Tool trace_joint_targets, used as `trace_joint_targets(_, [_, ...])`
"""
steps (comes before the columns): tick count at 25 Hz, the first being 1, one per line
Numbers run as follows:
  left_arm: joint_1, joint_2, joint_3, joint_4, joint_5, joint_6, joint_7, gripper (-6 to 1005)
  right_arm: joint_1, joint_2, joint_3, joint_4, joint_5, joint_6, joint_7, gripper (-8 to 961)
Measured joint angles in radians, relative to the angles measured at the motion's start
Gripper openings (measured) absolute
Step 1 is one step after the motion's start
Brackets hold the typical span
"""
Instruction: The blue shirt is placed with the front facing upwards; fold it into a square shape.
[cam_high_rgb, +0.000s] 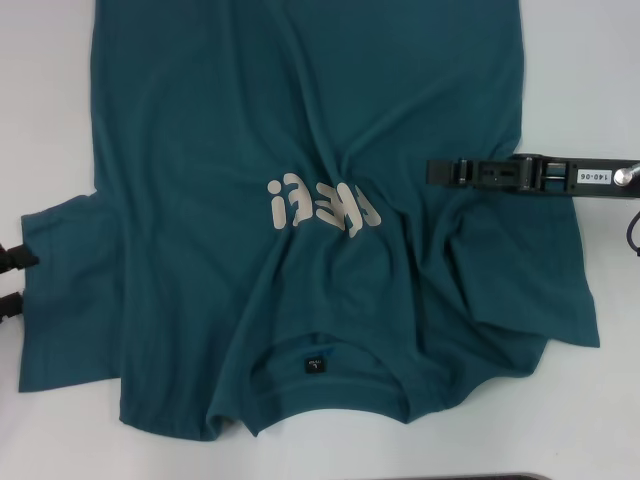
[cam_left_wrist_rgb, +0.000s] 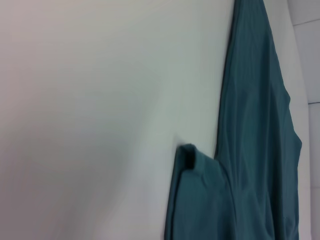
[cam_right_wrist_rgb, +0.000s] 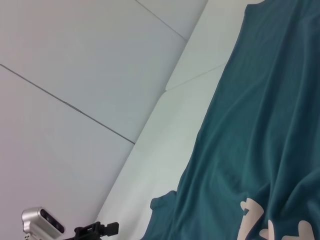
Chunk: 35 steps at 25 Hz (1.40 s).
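Nearest us, the blue shirt (cam_high_rgb: 300, 200) lies face up on the white table (cam_high_rgb: 590, 80), its collar (cam_high_rgb: 315, 365) closest and the pale lettering (cam_high_rgb: 325, 208) beyond. Our left gripper (cam_high_rgb: 12, 280) sits at the left sleeve's edge; our right gripper (cam_high_rgb: 480, 172) lies over the shirt's right side. The left jaws are open; we cannot tell the right jaw state.

Bright, even, nearly shadowless light; both wrist views are slightly soft.
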Motion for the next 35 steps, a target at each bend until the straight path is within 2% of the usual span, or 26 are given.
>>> trace_joint_targets(3, [-0.003,0.003,0.007,0.014,0.004,-0.005,0.000,834,-0.001,0.000,0.000,0.000,0.000,0.001,0.000,898])
trace_joint_targets(9, [-0.014,0.006,0.015,0.040,0.013,-0.007,0.003,750,0.000,0.000,0.000,0.000,0.000,0.002,0.000,898])
trace_joint_targets(20, [-0.049,-0.001,0.033,0.041,0.014,-0.001,-0.003,659,-0.003,0.000,0.000,0.000,0.001,0.003,-0.001,898])
trace_joint_targets(30, [-0.053,0.005,0.070,0.038,0.033,-0.011,-0.011,576,-0.008,0.000,0.000,-0.004,0.005,0.002,0.000,897])
trace_joint_targets(35, [-0.051,0.003,0.092,0.001,0.052,-0.012,0.007,378,-0.008,0.000,0.000,-0.004,0.005,0.002,0.000,897])
